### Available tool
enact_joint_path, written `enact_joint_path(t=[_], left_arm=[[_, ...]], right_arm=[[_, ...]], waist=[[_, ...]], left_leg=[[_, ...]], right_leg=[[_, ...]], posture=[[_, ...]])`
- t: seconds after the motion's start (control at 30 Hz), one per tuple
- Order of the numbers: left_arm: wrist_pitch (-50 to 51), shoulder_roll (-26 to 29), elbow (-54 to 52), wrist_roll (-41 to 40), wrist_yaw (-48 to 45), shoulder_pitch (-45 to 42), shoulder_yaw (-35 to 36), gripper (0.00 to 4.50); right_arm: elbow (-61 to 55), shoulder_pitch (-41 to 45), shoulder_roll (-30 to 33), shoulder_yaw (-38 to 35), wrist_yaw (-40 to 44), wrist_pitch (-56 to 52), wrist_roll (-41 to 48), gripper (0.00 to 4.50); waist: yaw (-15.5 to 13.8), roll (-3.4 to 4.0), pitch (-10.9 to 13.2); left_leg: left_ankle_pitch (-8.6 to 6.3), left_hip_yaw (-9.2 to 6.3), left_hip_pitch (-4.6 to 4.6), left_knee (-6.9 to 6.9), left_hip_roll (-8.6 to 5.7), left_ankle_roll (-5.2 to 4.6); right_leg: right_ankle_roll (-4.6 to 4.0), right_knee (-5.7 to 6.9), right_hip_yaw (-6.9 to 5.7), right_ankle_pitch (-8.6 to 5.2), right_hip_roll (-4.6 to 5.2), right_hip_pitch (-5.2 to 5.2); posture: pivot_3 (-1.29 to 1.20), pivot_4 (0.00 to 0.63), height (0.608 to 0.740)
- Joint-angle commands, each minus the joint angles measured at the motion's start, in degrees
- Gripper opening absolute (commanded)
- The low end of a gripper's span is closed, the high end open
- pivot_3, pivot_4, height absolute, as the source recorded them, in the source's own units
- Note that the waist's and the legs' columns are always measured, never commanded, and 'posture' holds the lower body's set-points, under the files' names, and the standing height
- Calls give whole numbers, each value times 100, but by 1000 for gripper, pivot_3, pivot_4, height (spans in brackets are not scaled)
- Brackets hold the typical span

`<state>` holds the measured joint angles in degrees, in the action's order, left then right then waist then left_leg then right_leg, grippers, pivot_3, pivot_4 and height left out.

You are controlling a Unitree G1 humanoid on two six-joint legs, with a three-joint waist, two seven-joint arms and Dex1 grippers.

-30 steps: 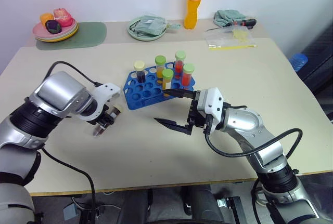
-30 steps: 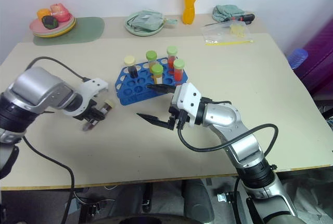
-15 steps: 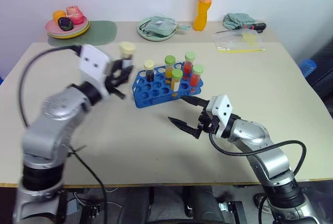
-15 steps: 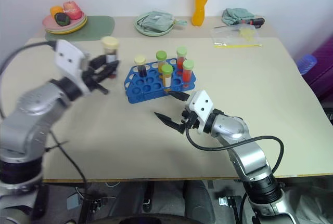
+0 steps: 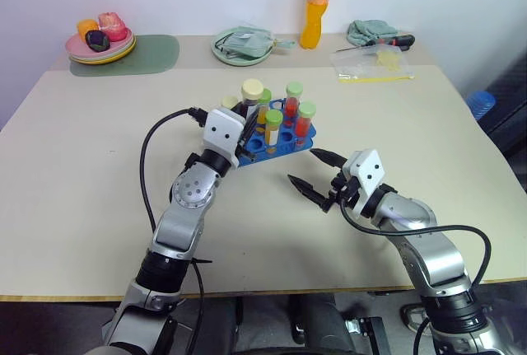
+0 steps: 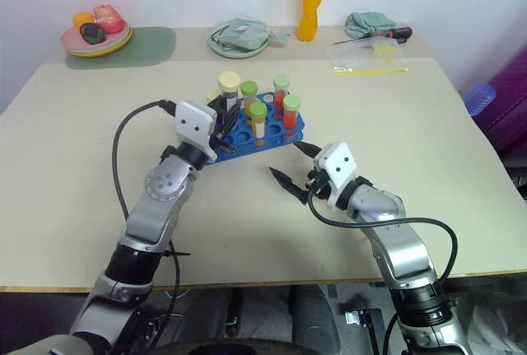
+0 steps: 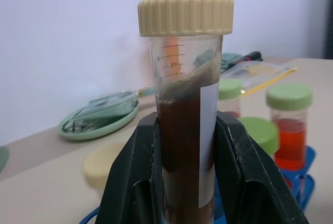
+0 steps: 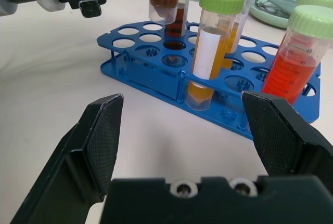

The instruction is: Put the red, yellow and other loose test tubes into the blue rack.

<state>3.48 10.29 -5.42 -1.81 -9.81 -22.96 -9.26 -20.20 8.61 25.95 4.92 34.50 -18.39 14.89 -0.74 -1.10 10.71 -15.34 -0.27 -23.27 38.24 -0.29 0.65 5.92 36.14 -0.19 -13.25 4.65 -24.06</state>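
Moved: left gripper (image 7: pixel 182 182) jaws carried ribbed-cap brown tube (image 7: pixel 183 130) over perforated blue rack (image 8: pixel 156 76) | right gripper (image 8: pixel 192 130) jaws apart, empty

I see the rack (image 5: pixel 276 137) at frame centre on the table (image 5: pixel 82 165), several tubes (image 5: pixel 286 116) standing in it. My left gripper (image 5: pixel 244 128) sits at its left end, my right gripper (image 5: pixel 313 175) lower right of it.

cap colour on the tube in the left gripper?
Cream, on the brown tube; clearest in the left wrist view.
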Motion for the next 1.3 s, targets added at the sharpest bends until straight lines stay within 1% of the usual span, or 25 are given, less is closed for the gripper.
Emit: enact_joint_path(t=[0.03,0.27,0.5,0.63,1.03,1.3], left_arm=[[-230,-79,-72,-5,-65,25,103,864],[-63,-148,-298,-54,-70,372,209,864],[71,-266,-434,-59,-82,622,173,864],[71,-289,-408,7,-72,659,191,864],[-137,-382,108,38,-113,433,230,864],[-175,-374,164,89,-142,454,219,864]], right_arm=[[-306,-40,16,-142,-61,44,23,4027],[-262,-18,0,-124,-52,57,6,4027],[-177,58,-30,-46,20,92,3,4027],[-148,73,-34,-48,38,105,0,4027],[-227,14,-59,-19,3,78,-26,4027],[-290,-61,-46,2,-31,62,-30,4027]], waist=[[0,0,0],[7,0,0],[3,0,0],[4,0,0],[4,0,0],[2,0,-1]], left_leg=[[0,0,0,0,0,0],[0,-4,1,0,1,0],[0,-5,1,0,1,0],[0,-5,1,0,1,0],[0,-5,1,0,1,0],[0,-5,2,0,1,0]], right_leg=[[0,-1,0,0,0,0],[0,1,0,0,-1,0],[0,0,0,0,0,0],[0,0,0,0,0,0],[0,0,0,0,0,1],[0,0,0,0,0,1]], posture=[[0,150,740],[0,150,740],[0,150,740],[0,150,740],[0,150,740],[0,150,740]])
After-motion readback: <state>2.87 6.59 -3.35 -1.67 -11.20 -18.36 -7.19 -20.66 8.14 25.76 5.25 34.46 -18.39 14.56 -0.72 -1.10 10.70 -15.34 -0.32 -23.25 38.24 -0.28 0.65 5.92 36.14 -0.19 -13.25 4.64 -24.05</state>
